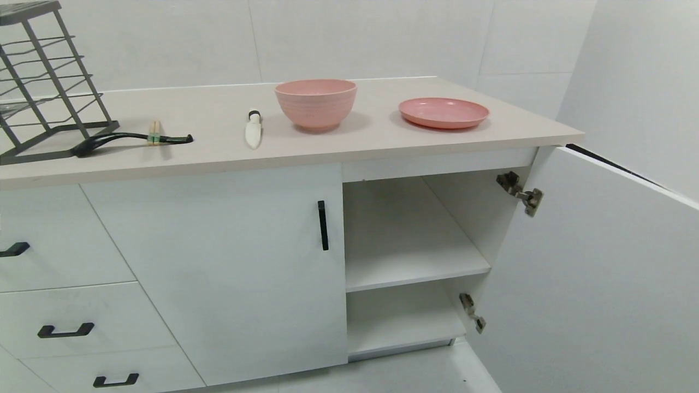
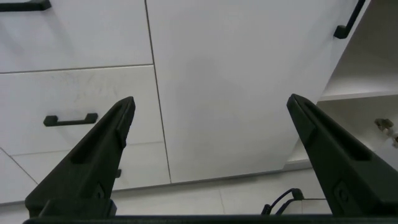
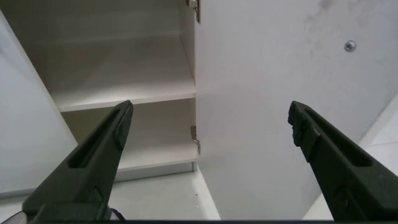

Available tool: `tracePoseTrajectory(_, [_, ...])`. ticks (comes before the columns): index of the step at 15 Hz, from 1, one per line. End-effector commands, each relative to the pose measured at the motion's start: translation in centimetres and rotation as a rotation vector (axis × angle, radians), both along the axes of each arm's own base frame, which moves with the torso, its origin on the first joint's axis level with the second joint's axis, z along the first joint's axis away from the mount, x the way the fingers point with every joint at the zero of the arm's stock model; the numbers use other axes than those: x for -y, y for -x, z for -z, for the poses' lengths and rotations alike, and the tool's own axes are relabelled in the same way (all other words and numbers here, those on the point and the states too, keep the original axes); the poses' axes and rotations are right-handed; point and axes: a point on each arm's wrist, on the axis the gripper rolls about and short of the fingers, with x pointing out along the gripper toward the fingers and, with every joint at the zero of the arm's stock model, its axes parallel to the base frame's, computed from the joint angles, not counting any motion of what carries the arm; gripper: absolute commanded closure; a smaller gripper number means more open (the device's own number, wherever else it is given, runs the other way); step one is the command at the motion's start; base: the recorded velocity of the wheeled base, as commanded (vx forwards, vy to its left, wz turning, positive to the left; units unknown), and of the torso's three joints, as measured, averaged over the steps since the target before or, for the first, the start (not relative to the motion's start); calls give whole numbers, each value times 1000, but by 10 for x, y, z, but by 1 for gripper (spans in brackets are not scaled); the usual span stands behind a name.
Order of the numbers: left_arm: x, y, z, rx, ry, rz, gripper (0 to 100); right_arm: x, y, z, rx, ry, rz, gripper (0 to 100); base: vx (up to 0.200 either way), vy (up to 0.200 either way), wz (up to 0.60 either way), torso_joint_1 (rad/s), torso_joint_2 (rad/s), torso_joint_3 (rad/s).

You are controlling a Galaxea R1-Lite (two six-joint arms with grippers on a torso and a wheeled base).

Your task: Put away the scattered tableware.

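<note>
Tableware is spread along the countertop [image 1: 218, 158]. A pink bowl [image 1: 315, 103] is stood upright near the middle, w/ a pink plate [image 1: 443, 112] laid flat to its right, apart from it. A small white utensil [image 1: 254, 130] w/ a black end is laid just left of the bowl, not touching. Further left, a black long-handled utensil [image 1: 131, 139] is laid flat, its head beside the foot of a dark wire rack [image 1: 43, 82] at the counter's left end. A short wooden pair w/ a green band, prob. chopsticks [image 1: 155, 133], is laid across the black handle.

Below the counter, the right cabinet door [image 1: 590, 262] is swung fully open; an upper shelf [image 1: 409, 256] and a lower compartment are exposed. The closed door [image 1: 218, 262] w/ its black handle [image 1: 323, 225] is seen to the left, then drawers [image 1: 65, 305].

The left gripper [image 2: 211, 102] is held w/ fingers spread wide apart, pointed at the closed door and drawer fronts, well above the floor. The right gripper [image 3: 211, 107] is likewise spread wide, pointed at the shelves and the inner face of the open door, a hinge [image 3: 194, 134] between them. Both grippers are held in front of the cabinet below counter level, well apart from the bowl, plate and utensils up top.
</note>
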Motion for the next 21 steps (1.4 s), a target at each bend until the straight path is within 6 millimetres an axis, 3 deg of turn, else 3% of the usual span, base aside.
tracePoseTrajectory(1, [0, 0, 0, -2, 0, 0, 0, 0, 0, 0, -1, 0, -1, 0, 0, 0, 0, 149, -193, -32])
tracePoseTrajectory(5, [0, 0, 0, -2, -1, 0, 0, 0, 0, 0, -1, 0, -1, 0, 0, 0, 0, 195, -74, -101])
tracePoseTrajectory(14, [0, 0, 0, -2, -4, 0, 0, 0, 0, 0, 1, 0, -1, 0, 200, 0, 0, 17, -116, -36])
tracePoseTrajectory(21, [0, 0, 0, -2, 0, 0, 0, 0, 0, 0, 1, 0, 1, 0, 0, 0, 0, 95, -196, -65])
